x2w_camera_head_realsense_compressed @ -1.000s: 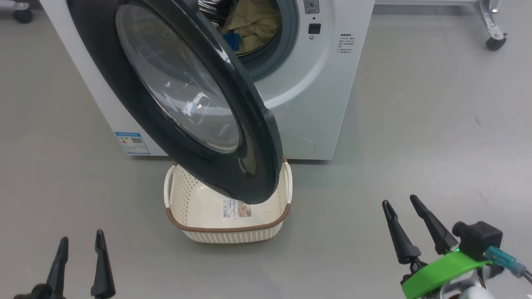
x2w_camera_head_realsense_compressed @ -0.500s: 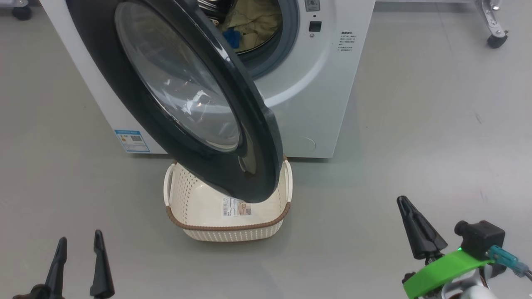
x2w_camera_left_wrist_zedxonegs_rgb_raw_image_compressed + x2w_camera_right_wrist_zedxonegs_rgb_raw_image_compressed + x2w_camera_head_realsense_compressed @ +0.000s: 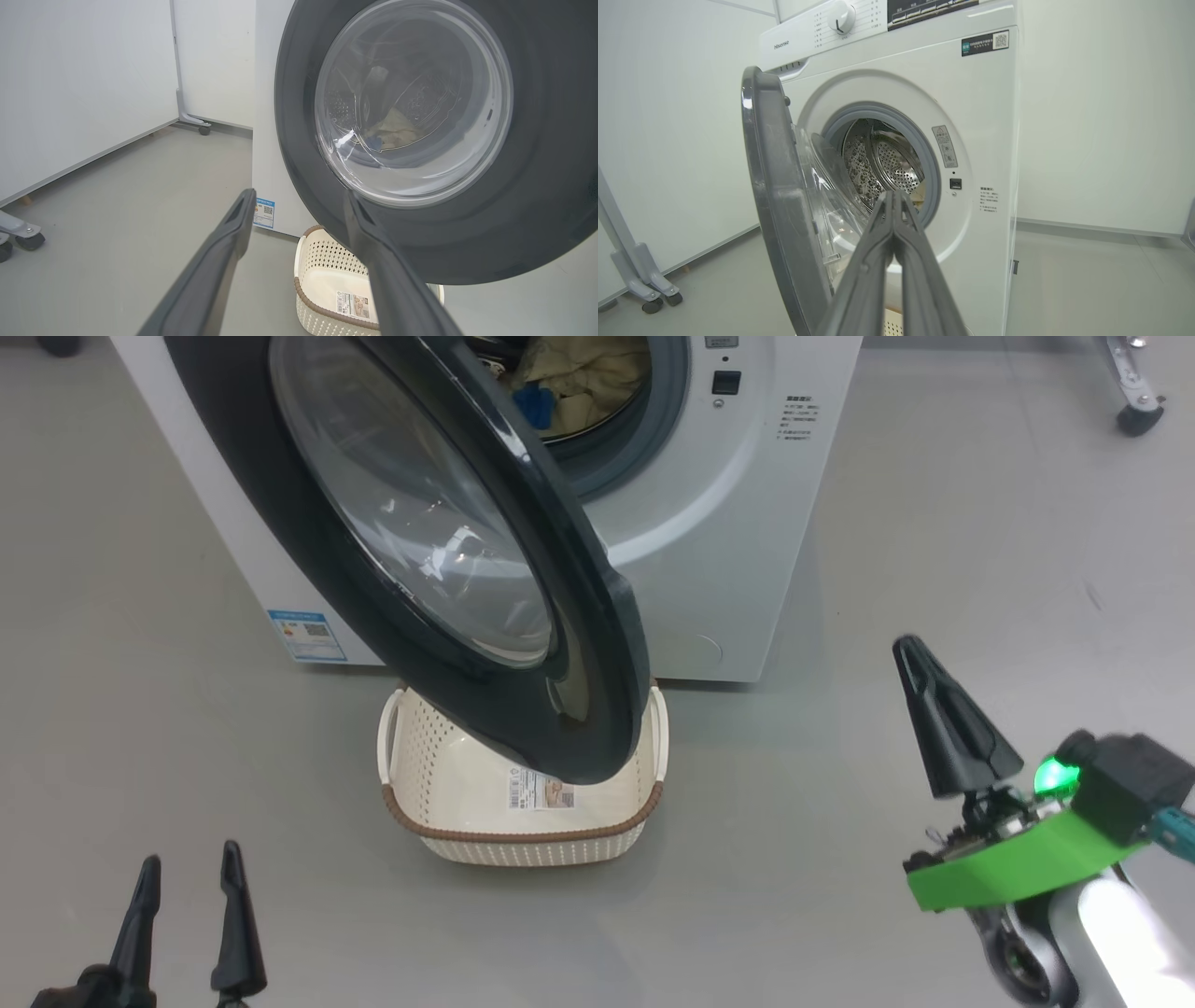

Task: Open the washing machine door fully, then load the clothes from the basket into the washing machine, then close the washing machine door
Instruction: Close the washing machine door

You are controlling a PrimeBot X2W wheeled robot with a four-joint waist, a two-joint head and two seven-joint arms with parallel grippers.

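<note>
The right gripper (image 3: pixel 907 653) is pressed closed on nothing and hovers to the right of the washer (image 3: pixel 747 523). The left gripper (image 3: pixel 189 859) gapes wide, holding nothing. The door (image 3: pixel 616 644) stands partly open above the basket (image 3: pixel 523 831); the clothes (image 3: pixel 597 373) lie inside the washer.

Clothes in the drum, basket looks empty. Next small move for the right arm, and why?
Probably bring the right gripper, jaws shut, round the free edge of the washing machine door to start pushing it closed. The clothes lie in the drum. What shows of the basket holds only its label sticker. The door stands wide open, so closing it looks like the step left.
</note>
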